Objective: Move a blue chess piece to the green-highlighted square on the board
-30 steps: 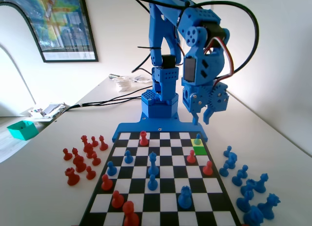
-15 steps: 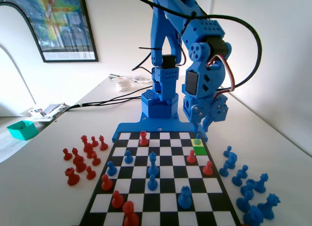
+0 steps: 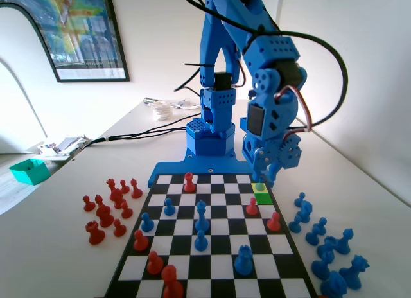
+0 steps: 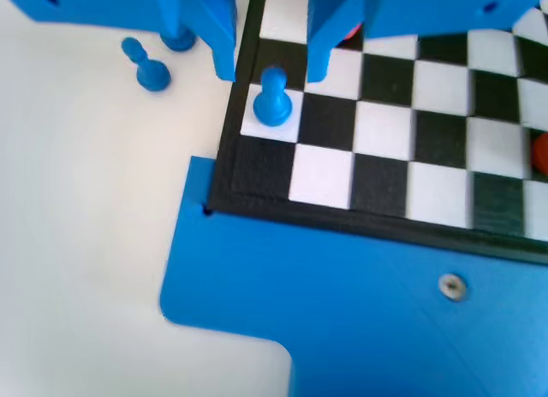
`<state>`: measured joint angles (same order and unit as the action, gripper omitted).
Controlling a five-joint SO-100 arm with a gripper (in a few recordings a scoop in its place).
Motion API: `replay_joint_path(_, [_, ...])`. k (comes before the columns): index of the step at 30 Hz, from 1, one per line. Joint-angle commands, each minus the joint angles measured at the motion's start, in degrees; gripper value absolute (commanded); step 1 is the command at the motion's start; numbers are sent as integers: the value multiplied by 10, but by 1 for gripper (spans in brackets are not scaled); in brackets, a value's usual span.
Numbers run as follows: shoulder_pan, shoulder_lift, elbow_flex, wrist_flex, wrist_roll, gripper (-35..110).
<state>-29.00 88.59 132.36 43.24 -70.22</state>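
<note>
On glossy chequered board (image 3: 212,246), round-headed blue chess piece (image 4: 273,97) stands between claw (image 4: 269,68) tips.

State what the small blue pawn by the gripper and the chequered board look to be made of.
The small blue pawn looks like moulded or printed plastic: one uniform colour with a dull sheen. The black-and-white chequered board seems a flat, smooth printed sheet, faintly glossy; its blue edge plate looks like matte plastic, held by a metal screw.
</note>
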Motion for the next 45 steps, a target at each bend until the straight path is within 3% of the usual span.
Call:
replay_joint_path(1, [-12, 8, -14, -1, -7, 14])
replay_joint_path(32, [-1, -38, -13, -18, -32, 12])
replay_joint_path(45, [5, -34, -52, 7, -33, 1])
